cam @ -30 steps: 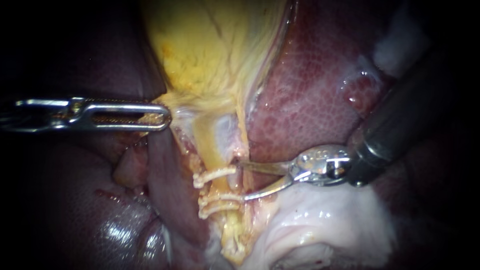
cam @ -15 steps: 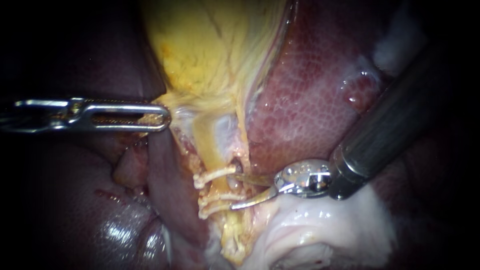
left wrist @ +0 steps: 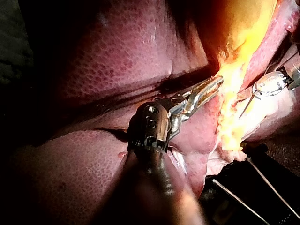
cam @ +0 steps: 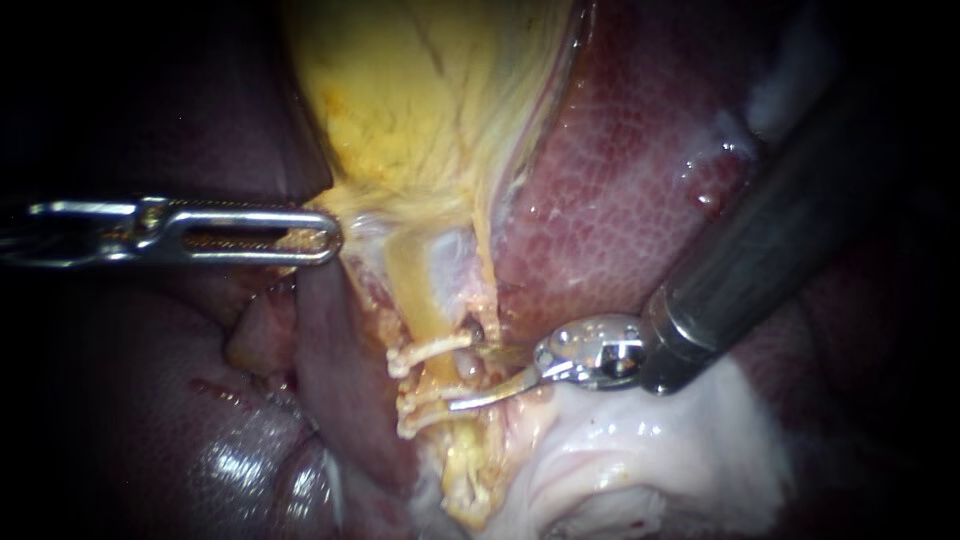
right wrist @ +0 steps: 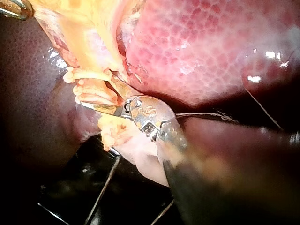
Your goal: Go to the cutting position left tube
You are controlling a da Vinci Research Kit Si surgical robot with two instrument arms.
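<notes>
No writing could be read anywhere on the tissue. The right instrument [right wrist: 100, 93] carried small marks behind its jaws, too fine to make out.

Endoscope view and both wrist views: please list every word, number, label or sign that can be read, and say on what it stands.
No text can be read in any view.
Right instrument: small marks on its hinge part, too blurred to read.
Left instrument, clips, gallbladder, liver: no writing on them.
</notes>
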